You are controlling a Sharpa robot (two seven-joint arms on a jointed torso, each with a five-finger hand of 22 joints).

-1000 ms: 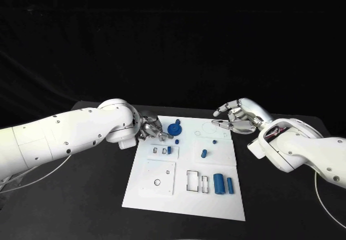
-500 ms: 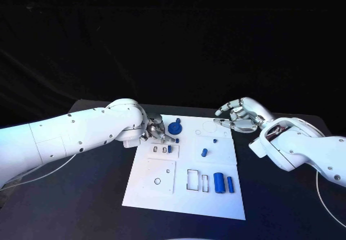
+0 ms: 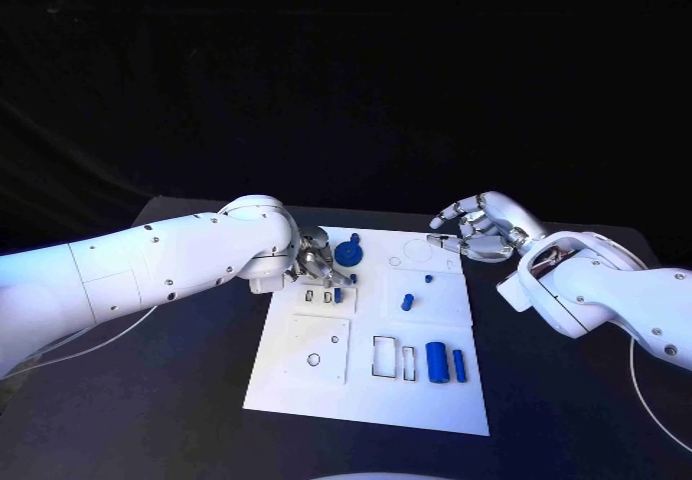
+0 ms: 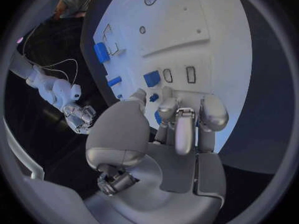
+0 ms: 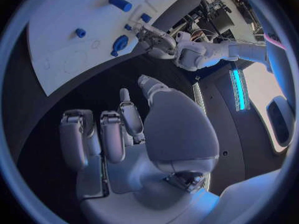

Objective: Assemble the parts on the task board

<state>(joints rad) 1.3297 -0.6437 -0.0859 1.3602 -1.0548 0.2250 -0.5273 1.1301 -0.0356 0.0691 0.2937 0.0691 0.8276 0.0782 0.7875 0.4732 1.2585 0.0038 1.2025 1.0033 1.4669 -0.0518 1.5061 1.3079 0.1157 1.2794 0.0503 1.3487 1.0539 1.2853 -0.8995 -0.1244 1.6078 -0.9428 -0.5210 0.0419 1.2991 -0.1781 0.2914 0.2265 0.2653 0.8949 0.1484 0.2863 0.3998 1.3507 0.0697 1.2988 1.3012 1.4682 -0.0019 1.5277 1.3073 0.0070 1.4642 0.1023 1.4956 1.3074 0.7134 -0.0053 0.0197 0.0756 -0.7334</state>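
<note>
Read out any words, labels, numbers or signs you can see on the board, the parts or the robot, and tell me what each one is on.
None can be read. The task board carries only outlined cut-outs and circles, no lettering. The blue parts and white arms are unmarked.

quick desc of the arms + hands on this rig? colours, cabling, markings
Both arms are glossy white rounded shells dotted with small dark screw holes. A thin pale cable trails from each arm. The left hand and right hand are silver metal with smooth rounded palm covers and segmented fingers. No logos can be made out.
</note>
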